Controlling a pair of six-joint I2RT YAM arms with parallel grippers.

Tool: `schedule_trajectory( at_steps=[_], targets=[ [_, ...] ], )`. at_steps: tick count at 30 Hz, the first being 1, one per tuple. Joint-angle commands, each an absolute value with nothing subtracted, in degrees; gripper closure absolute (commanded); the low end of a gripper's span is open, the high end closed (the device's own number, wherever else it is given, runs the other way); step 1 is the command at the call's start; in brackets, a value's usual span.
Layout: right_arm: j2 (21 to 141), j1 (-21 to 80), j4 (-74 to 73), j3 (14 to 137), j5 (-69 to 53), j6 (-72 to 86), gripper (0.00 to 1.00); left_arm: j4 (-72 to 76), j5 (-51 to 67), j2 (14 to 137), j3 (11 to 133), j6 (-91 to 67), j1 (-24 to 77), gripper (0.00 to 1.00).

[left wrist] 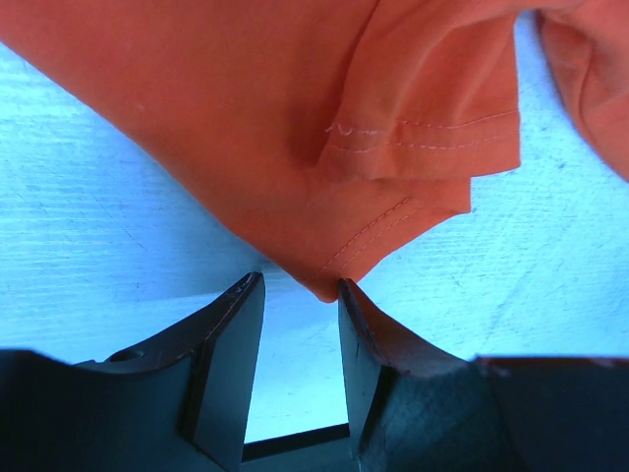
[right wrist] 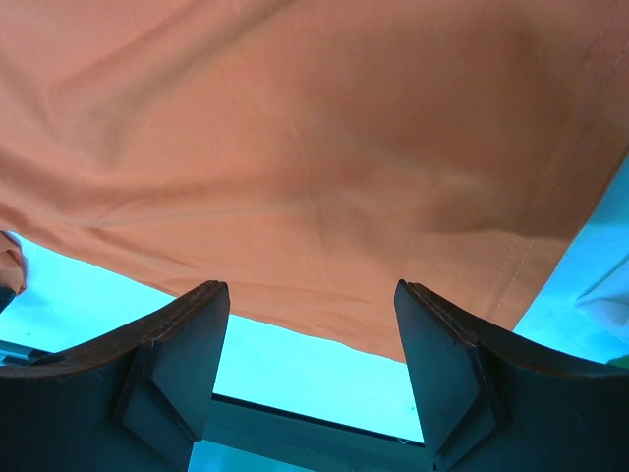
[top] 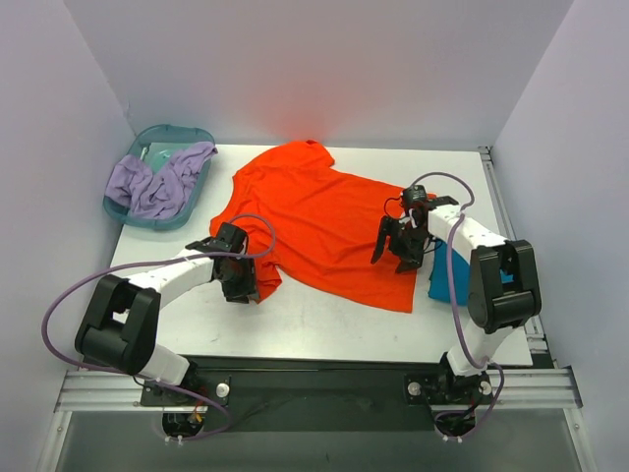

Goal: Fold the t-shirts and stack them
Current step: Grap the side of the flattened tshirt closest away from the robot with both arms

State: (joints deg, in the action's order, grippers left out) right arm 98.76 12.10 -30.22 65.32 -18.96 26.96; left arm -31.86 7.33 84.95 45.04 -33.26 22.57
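Observation:
The orange-red t-shirt (top: 314, 216) lies spread flat on the white table, collar toward the left. My left gripper (top: 239, 278) is open at the shirt's left sleeve; in the left wrist view (left wrist: 300, 287) the sleeve's hemmed corner (left wrist: 329, 280) sits just at the fingertips, not clamped. My right gripper (top: 393, 246) is open and held above the shirt's right part; in the right wrist view (right wrist: 310, 295) the cloth (right wrist: 314, 147) lies beyond the wide-apart fingers. A folded teal-blue shirt (top: 439, 282) lies at the right edge, mostly hidden by the right arm.
A translucent teal basin (top: 159, 177) stands at the back left with a lilac cloth (top: 157, 182) heaped in it. Grey walls close in the table on three sides. The table's front edge runs just behind the arm bases.

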Motion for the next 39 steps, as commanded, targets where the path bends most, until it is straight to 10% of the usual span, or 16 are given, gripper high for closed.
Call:
schedule_trajectory(
  at_steps=[1,9,17,39],
  targets=[
    [95.63,12.3,-32.52,64.6,-18.72,26.37,0.31,-29.27,8.09,83.67,44.12,-34.98,23.03,0.53],
    [94.75,12.3,-32.7,64.16,-18.72,25.84,0.31,-26.11,9.49,85.86,43.07,-36.38,23.12,0.56],
    [92.29,12.3,-32.96,62.06,-18.02,25.75,0.31,-27.07,9.32,84.73,41.4,-36.82,22.94,0.99],
    [78.23,13.36,-33.93,45.44,-15.91,30.32,0.31,-46.67,2.55,65.83,42.71,-33.4,13.01,1.0]
  ],
)
